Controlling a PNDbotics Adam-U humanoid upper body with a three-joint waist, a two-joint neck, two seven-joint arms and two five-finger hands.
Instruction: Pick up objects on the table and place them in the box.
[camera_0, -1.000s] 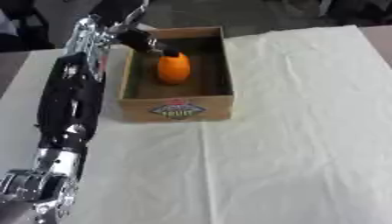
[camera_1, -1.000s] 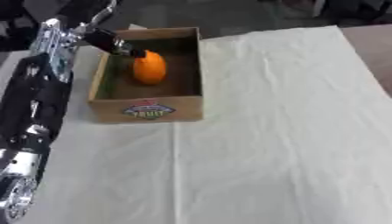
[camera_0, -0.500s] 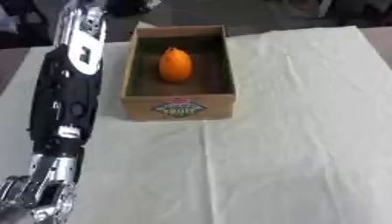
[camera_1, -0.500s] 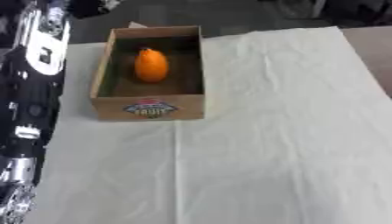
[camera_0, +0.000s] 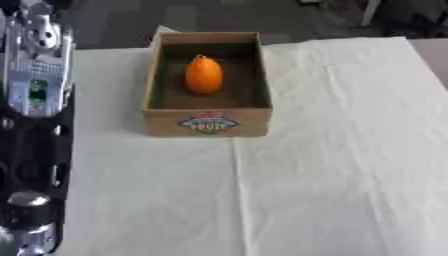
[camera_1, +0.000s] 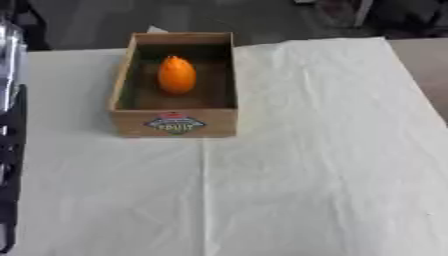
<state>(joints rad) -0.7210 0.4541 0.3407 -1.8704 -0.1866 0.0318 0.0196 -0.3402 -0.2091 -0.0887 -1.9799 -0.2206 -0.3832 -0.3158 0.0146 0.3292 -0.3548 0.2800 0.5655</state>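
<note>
An orange, pear-shaped fruit (camera_0: 203, 75) lies inside the brown cardboard box (camera_0: 207, 123), toward its far end. The box stands on the table's left half and has a fruit label on its front wall. My left arm (camera_0: 35, 100), black and silver, runs up the left edge of the left eye view, beside the box and apart from it. Its hand lies past the top edge and does not show. My right arm and hand show in neither view.
A cream cloth (camera_0: 332, 150) with soft creases covers the table to the right of and in front of the box. Beyond the far edge lie a dark floor and dark shapes (camera_1: 402, 15) at the top right.
My left hand was over the fruit inside the box; it has let go and drawn back up and to the left, out of view. The fruit stays in the box.
</note>
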